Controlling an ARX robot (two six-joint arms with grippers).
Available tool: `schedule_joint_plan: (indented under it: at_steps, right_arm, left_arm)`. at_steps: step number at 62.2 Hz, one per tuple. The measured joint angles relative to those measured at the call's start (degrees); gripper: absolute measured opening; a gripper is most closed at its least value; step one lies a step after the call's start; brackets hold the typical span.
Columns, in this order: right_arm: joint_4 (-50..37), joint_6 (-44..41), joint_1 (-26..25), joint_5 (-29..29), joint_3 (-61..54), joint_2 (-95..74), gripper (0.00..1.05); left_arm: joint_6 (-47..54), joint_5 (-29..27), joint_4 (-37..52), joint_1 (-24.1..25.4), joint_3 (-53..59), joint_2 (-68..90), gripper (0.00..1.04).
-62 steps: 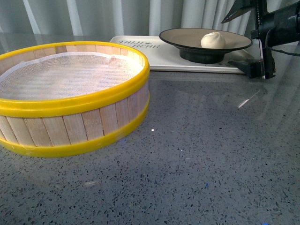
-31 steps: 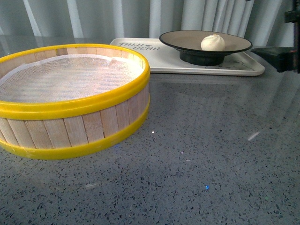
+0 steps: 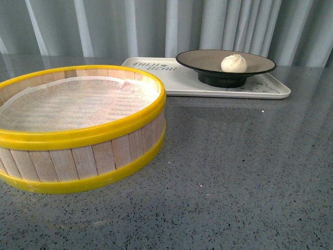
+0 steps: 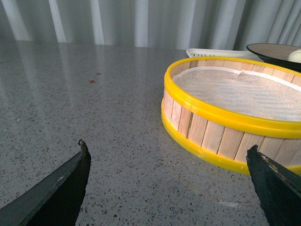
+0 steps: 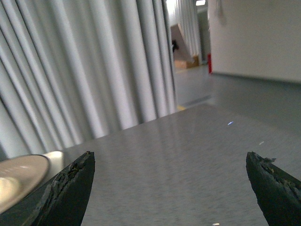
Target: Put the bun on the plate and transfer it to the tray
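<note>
From my front camera I see a wide, speckled grey stone table (image 3: 234,172) backed by pale curtains (image 3: 130,26). Largest on it, near me and to my left, is a round wooden steamer basket (image 3: 78,130) with yellow rims and a white mesh liner; I see nothing lying in it. Behind it, toward the far right, lies the cream tray (image 3: 177,73), its long axis running left to right, with printed lettering at its left end. The plate (image 3: 208,61), beige inside with a black rim, stands on the tray's right half, and the bun (image 3: 233,63) sits on the plate, a little right of its centre.

Neither arm shows in the front view. My left gripper (image 4: 169,188) has its fingers spread wide and empty, low over bare table, with the basket just ahead and the plate's rim far beyond it. My right gripper (image 5: 174,188) is also wide apart and empty, looking across open table with the plate's edge at one side of its view; I judge it the nearer arm to the tray.

Bun on plate, plate on tray: I judge the task done. Open table lies in front of the tray, and the basket is the only obstacle
</note>
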State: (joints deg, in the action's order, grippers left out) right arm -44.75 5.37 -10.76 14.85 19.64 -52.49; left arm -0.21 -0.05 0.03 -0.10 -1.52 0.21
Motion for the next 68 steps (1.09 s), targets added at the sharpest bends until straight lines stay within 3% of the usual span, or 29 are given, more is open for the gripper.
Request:
schedule_joint_plan:
  at_steps: [2, 4, 8, 12, 37, 48, 53, 68]
  right_arm:
    - [-0.57, -2.21, -1.79, -3.26, -1.70, 1.33, 0.95]
    - [4.81, -3.28, -5.03, -12.76, -2.71, 3.74, 0.88]
    - [11.50, -4.00, -7.48, -24.35, -5.25, 7.06, 0.78]
    - [14.12, -4.31, -6.88, -30.14, -8.07, 9.27, 0.67]
    - [19.15, -5.11, 1.57, -23.50, -14.56, 21.09, 0.01]
    - [21.73, -5.22, 4.07, -21.18, -15.91, 25.49, 0.02]
    - [23.43, -5.20, 7.98, -15.65, -16.57, 27.76, 0.02]
    - [25.07, -5.22, 10.56, -14.88, -18.95, 32.46, 0.02]
  left_arm:
    - [0.00, 0.00, 0.00, 0.00, 0.00, 0.00, 0.98]
    - [0.00, 0.00, 0.00, 0.00, 0.02, 0.00, 0.98]
    - [0.00, 0.00, 0.00, 0.00, 0.02, 0.00, 0.98]
    - [0.00, -0.02, 0.00, 0.00, 0.00, 0.00, 0.98]
    - [0.00, 0.00, 0.00, 0.00, 0.00, 0.00, 0.98]
    - [0.00, 0.00, 0.00, 0.00, 0.02, 0.00, 0.98]
    - [0.00, 0.00, 0.00, 0.00, 0.00, 0.00, 0.98]
    - [0.00, -0.02, 0.00, 0.00, 0.00, 0.00, 0.98]
